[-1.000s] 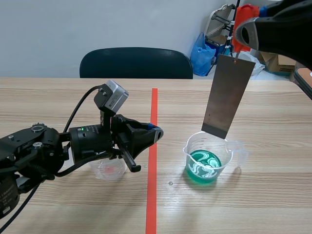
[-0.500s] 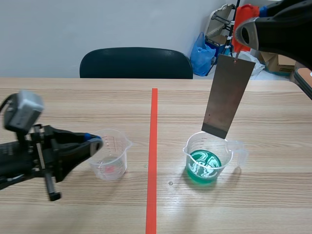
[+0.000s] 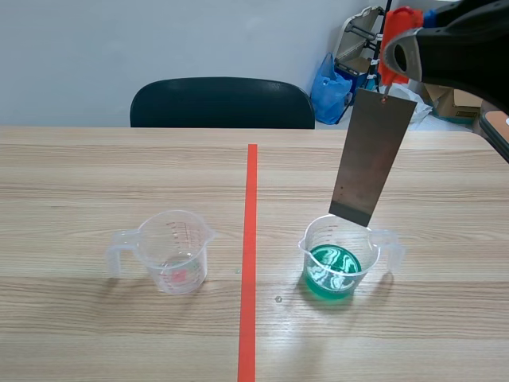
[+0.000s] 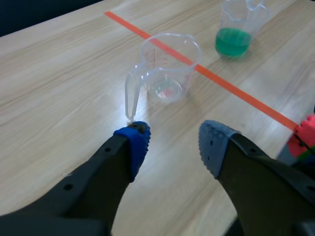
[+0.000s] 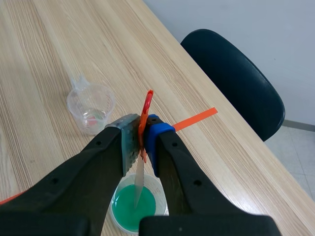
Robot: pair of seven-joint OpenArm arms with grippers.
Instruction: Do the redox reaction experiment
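Currently grips metal plate (image 3: 372, 155) by its top edge in right gripper (image 5: 141, 142), upper right of scene frame. Hangs plate near-upright, long axis down, lower edge just above rim of green-liquid beaker (image 3: 340, 259) at centre right, not yet dipped. Likely calls for straight lowering. Shows left gripper (image 4: 170, 142) spread open, empty, clear beaker (image 4: 170, 69) just ahead.

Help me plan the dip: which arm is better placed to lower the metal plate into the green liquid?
Right. The right hand is shut on the orange-red clip holding the flat grey metal plate over the clear plastic cup of green liquid. The left hand is open by the near-empty clear cup.
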